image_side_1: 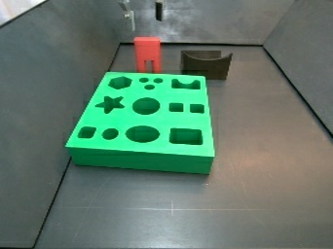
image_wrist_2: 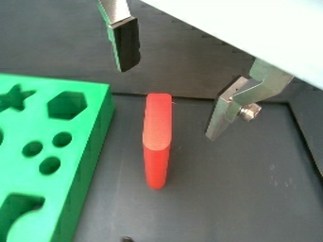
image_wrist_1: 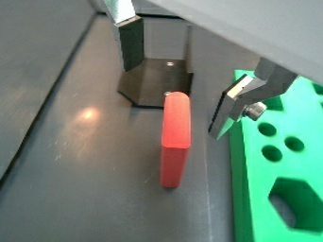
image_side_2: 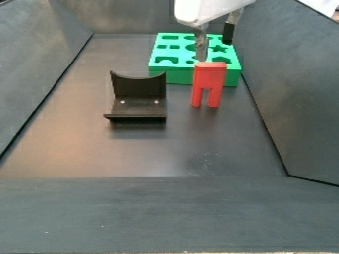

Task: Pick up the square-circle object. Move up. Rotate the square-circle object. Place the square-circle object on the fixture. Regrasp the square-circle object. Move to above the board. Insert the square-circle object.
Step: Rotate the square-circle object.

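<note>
Board [image_side_1: 140,119], green, lay leftmost in a side view. Red square-circle object [image_side_1: 147,51] stood upright just behind it on the floor. Fixture [image_side_1: 205,61] sat to the right, apart. Gripper [image_wrist_2: 171,80] hung above the object, fingers [image_wrist_2: 125,44] spread wide and empty, probably not yet touching. Step: pick-up. Next: lower straight down, then close.
</note>
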Controlling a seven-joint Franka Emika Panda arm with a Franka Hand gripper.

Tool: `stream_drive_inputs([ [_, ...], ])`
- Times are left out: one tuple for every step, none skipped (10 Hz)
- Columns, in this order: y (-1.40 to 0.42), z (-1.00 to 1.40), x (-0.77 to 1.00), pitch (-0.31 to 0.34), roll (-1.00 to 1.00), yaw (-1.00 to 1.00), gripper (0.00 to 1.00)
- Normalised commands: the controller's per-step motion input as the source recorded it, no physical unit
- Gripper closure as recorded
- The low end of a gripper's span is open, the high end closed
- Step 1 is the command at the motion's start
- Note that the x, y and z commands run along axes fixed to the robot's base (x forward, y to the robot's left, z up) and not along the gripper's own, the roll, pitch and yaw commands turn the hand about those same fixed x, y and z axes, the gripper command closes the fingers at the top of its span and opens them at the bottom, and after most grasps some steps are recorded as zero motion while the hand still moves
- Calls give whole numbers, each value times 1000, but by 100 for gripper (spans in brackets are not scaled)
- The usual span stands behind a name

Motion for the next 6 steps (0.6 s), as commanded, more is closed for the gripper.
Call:
stream_drive_inputs([
  [7,-33,32,5,6,1000,0],
  [6,-33,32,5,6,1000,0],
  [6,-33,32,5,6,1000,0],
  [6,-33,33,6,6,1000,0],
  [6,-33,33,6,6,1000,0],
  [6,-33,33,6,7,1000,0],
])
